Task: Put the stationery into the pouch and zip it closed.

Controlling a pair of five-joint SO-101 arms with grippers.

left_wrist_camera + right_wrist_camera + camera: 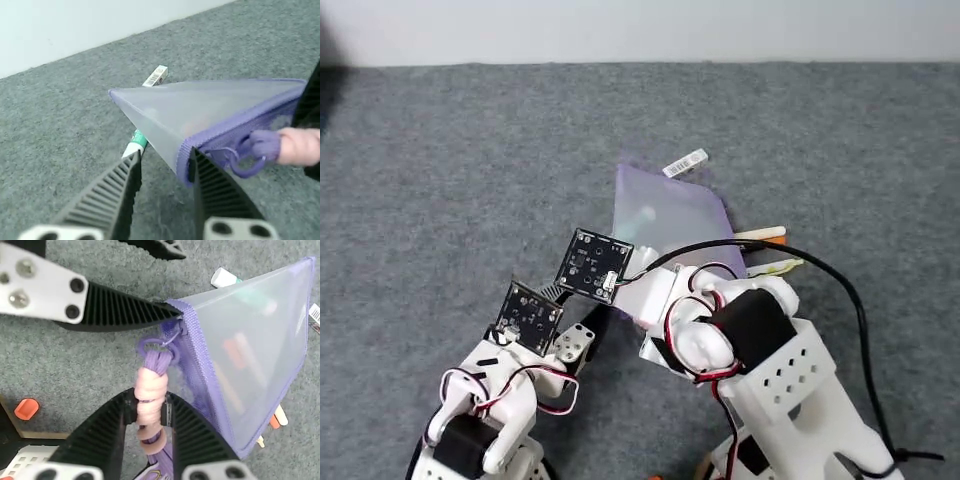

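A translucent purple pouch (665,215) lies mid-table with pens under it. My right gripper (150,399) is shut on the pink bead of the zipper pull (151,385), at the pouch's (250,355) near corner. My left gripper (165,157) is open, and one finger (210,185) rests against that same corner of the pouch (200,115). That left finger (120,307) also touches the corner seam in the right wrist view. Orange and cream pen ends (762,235) stick out at the pouch's right side. A white and green marker (135,144) lies under the pouch's left edge.
A barcode-labelled item (685,162) lies just beyond the pouch on the grey carpet (470,170). A small orange object (26,408) sits near the right arm's base. Both arm bodies crowd the near edge; a black cable (850,290) loops at the right.
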